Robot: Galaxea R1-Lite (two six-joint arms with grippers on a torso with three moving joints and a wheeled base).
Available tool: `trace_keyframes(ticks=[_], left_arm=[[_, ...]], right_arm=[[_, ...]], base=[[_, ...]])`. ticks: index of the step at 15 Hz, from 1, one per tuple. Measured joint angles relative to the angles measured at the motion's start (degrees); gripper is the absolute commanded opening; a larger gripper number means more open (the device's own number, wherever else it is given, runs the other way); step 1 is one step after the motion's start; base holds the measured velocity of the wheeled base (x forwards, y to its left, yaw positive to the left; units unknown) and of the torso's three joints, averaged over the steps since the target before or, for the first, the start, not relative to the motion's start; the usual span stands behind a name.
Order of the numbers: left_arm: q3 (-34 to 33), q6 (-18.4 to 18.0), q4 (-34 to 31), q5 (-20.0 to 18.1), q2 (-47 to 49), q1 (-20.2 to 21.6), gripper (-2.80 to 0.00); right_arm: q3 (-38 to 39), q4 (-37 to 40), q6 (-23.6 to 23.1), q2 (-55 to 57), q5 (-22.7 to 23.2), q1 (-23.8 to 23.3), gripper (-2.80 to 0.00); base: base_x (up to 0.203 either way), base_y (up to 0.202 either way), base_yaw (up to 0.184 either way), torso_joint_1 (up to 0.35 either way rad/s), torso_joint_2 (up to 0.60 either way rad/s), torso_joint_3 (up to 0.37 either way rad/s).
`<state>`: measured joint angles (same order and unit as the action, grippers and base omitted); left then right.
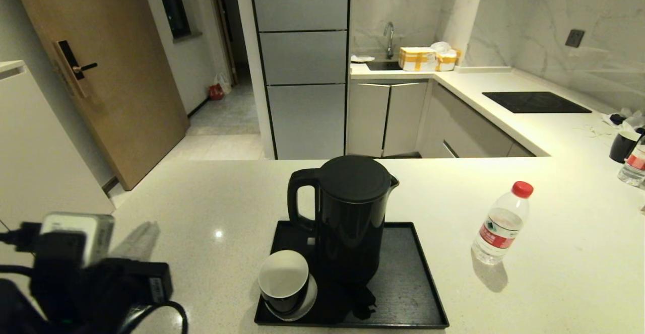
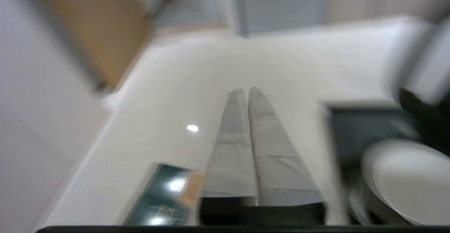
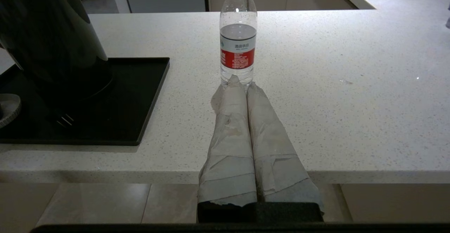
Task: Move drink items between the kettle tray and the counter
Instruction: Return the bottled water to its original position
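Speckled counter (image 1: 554, 273) with kettle (image 1: 350, 218) and cup (image 1: 283, 281) set on the tray (image 1: 408, 293).
Both grippers, left (image 2: 246, 91) and right (image 3: 242, 82), are seen closed and empty; the light, slippery bottle (image 1: 501, 225), standing beside the tray, is probably best gripped mid-body.

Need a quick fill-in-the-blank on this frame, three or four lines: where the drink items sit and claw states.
1. The kettle stands on the ____.
2. The water bottle stands upright on the ____, off the tray.
3. The cup sits on a white ____.
4. The fingers of the left claw and the right claw are ____.

Missing words: tray; counter; saucer; shut
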<state>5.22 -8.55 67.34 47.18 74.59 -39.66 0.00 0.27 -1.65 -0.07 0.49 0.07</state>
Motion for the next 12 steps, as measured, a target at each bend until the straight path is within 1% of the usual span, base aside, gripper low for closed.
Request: trace_keyframes(ticks=[2,4,5,6,7,9,11,12], left_arm=[[6.1,0.7,-14.2,-0.4,-12.9,6.9,-2.8],[18.7,4.1,-35.3,-1.3,-25.4,14.1,-2.8],[24.8,6.3,-47.6,-2.5,-30.9,18.3,-2.8],[29.5,8.0,-58.8,-4.3,-36.2,22.4,-2.8],[33.3,9.4,-70.6,-7.2,-42.3,26.6,-2.8],[37.8,10.2,-90.3,-13.7,-53.5,32.4,-2.8],[40.5,10.6,-107.5,-22.2,-63.4,36.4,-2.8],[41.0,12.2,-113.9,-26.9,-66.9,37.4,-2.8]], right_arm=[[0.0,0.0,0.0,0.0,0.0,0.0,-2.8],[0.0,0.0,0.0,0.0,0.0,0.0,-2.8],[0.0,0.0,0.0,0.0,0.0,0.0,-2.8],[0.0,0.0,0.0,0.0,0.0,0.0,-2.8],[0.0,0.0,0.0,0.0,0.0,0.0,-2.8],[0.0,0.0,0.0,0.0,0.0,0.0,-2.8],[0.0,0.0,0.0,0.0,0.0,0.0,-2.8],[0.0,0.0,0.0,0.0,0.0,0.0,-2.8]], base=[[0.0,0.0,0.0,0.0,0.0,0.0],[0.0,0.0,0.0,0.0,0.0,0.0],[0.0,0.0,0.0,0.0,0.0,0.0],[0.0,0.0,0.0,0.0,0.0,0.0],[0.0,0.0,0.0,0.0,0.0,0.0],[0.0,0.0,0.0,0.0,0.0,0.0],[0.0,0.0,0.0,0.0,0.0,0.0],[0.0,0.0,0.0,0.0,0.0,0.0]])
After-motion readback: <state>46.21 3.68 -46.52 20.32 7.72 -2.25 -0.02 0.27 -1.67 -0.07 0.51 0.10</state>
